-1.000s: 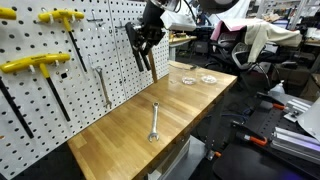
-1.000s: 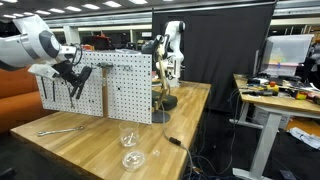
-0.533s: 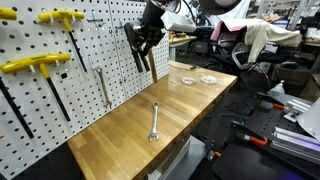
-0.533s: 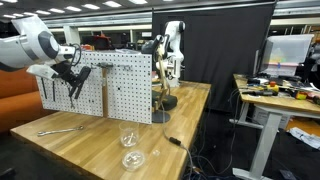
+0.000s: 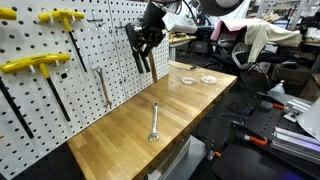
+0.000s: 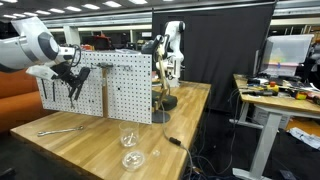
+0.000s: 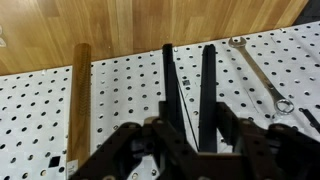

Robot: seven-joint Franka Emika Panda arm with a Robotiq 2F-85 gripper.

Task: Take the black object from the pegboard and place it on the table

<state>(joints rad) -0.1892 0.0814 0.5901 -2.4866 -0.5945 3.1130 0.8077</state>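
Pegboard point(image 7: 120, 100) over table point(image 7: 150, 25): gripper point(image 7: 188, 132) straddles black object point(image 7: 207, 85) handles, clamp unclear

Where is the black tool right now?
Wrist view: the black tool is at the gripper, clamp unclear, in front of the pegboard, between a wooden handle and a silver wrench.

We see an open lab with ceiling light strips point(image 6: 100, 6) on and a black curtain partition point(image 6: 222, 50). Orange couch point(image 6: 14, 102) at one edge, cluttered desk point(image 6: 275, 95) opposite. Office chairs point(image 5: 226, 50) stand on dark floor point(image 5: 222, 118).
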